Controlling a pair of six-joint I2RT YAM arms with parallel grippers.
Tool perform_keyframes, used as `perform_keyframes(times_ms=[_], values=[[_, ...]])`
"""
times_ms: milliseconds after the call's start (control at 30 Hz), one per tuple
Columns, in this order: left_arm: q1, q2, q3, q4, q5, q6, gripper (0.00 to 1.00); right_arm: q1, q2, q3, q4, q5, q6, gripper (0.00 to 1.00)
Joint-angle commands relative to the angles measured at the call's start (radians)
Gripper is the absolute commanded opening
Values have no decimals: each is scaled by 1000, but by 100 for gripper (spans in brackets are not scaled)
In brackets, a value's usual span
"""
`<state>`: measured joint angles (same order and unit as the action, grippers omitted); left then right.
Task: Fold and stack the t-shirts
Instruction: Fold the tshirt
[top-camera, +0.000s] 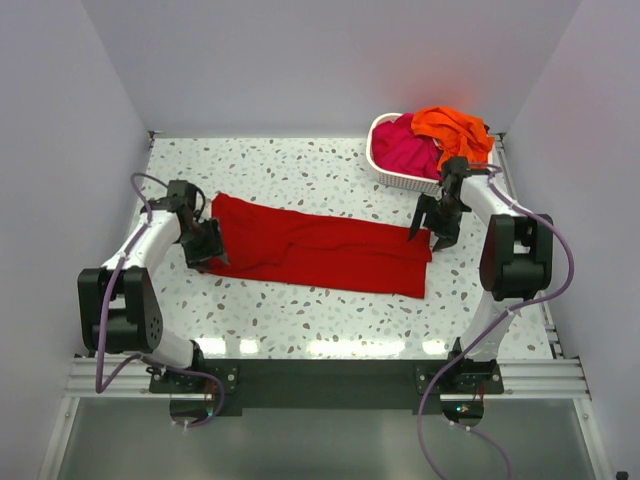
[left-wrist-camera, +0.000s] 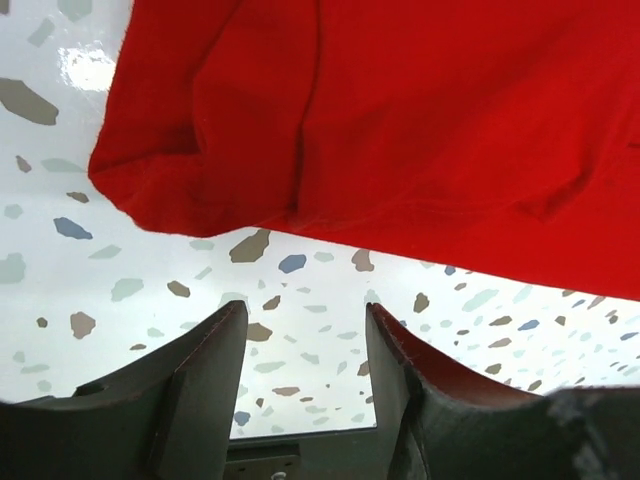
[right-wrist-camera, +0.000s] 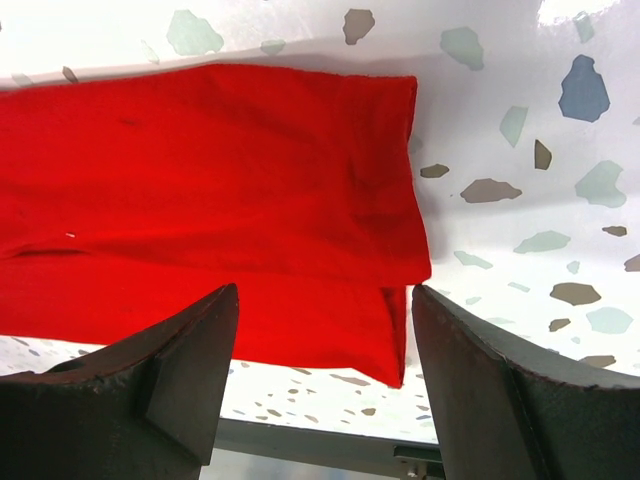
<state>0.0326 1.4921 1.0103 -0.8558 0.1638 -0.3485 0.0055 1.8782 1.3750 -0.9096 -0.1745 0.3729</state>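
Observation:
The deep red t-shirt (top-camera: 320, 247) lies folded into a long strip across the middle of the table. My left gripper (top-camera: 208, 246) is open and empty at its left end; the left wrist view shows the shirt's corner (left-wrist-camera: 400, 120) just beyond my fingers (left-wrist-camera: 210, 370), with bare table between them. My right gripper (top-camera: 432, 228) is open and empty over the shirt's right end (right-wrist-camera: 250, 200). The magenta-pink t-shirt (top-camera: 408, 150) and the bright orange t-shirt (top-camera: 455, 130) lie bunched in the basket.
The white slatted basket (top-camera: 385, 172) stands at the back right corner, just behind my right arm. White walls close the table on the left, back and right. The table's near edge carries the arm bases.

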Motion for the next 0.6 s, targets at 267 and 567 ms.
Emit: perform_keyframes(times_ms=[267, 567], values=[[-63, 95, 224, 52, 54, -110, 59, 5, -48, 119, -32, -2, -61, 74], [-160, 203, 84, 238, 117, -199, 59, 106, 7, 124, 29, -45, -81, 74]])
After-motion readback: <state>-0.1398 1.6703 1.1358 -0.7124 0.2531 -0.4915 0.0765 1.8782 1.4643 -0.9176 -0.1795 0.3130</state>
